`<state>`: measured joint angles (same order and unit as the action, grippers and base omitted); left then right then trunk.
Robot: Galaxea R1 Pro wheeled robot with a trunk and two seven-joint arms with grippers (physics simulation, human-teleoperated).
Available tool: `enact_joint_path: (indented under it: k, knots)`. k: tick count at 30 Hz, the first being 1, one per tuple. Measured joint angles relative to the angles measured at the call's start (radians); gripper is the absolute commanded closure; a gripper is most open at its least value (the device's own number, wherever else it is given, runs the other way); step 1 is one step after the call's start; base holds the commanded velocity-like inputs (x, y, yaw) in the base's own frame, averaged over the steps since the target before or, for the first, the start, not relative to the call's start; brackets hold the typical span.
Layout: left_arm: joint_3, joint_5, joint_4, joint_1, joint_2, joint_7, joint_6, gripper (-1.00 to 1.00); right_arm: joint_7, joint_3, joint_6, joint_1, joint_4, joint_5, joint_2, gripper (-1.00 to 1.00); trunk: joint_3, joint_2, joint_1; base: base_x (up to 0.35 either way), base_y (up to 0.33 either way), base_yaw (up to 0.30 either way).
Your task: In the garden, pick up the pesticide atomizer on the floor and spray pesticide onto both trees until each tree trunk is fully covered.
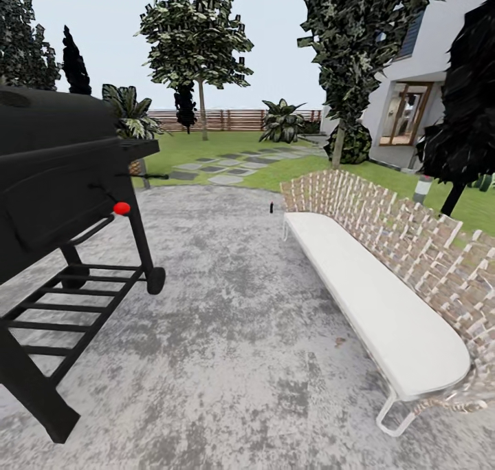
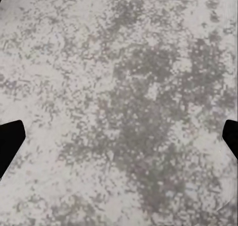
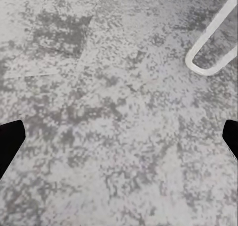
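Grey mottled paving [image 1: 234, 332]; black grill [image 1: 55, 181] left, white bench [image 1: 371, 298] right.

Mottled grey-and-white stone paving [image 1: 227, 332] forms the near ground, bearing a black metal barbecue grill on a slatted lower rack with a small wheel [image 1: 65, 215] on the left and a long white-cushioned bench with a woven tan backrest and white tube legs [image 1: 375, 298] on the right. Beyond the paving lies bright-green grass lawn [image 1: 206, 146], set with flat grey stepping stones [image 1: 223, 167] and carrying trees, shrubs and a brown slatted wooden fence [image 1: 234, 120]. A white tube bench leg [image 3: 210, 42] rests on the same paving in the right wrist view.
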<state>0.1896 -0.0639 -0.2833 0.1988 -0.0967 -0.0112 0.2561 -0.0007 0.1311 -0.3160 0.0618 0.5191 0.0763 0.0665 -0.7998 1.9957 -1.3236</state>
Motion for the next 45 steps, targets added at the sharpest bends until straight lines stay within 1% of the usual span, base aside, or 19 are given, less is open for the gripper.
enact_joint_path:
  k: [45]
  knots:
    - [0.002, -0.001, 0.0, 0.0, -0.001, 0.0, 0.0, -1.0, 0.002, 0.0, 0.002, 0.0, -0.003, 0.0, 0.0, -1.0, 0.0, 0.0, 0.0, 0.337, 0.0, 0.0]
